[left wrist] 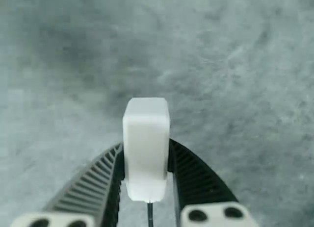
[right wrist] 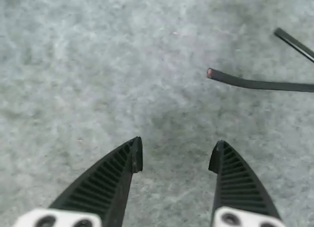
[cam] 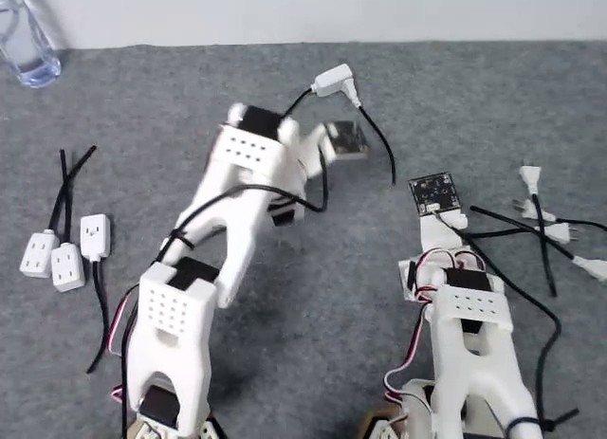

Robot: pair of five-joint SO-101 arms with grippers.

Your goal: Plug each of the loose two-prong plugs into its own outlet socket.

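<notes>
My left gripper is shut on a white outlet socket, its black cord running back between the fingers. In the high view the left arm stretches toward the far middle. Just past its end is a white piece with a black cord leaving it. The bare end of a loose plug's cord lies on the carpet ahead of my open right gripper, which holds nothing. Three white sockets lie at the left. Four loose plugs with crossed cords lie at the right.
Grey carpet covers the table. A clear plastic bottle stands at the far left corner. The right arm stays near the front, its wrist board pointing toward the middle.
</notes>
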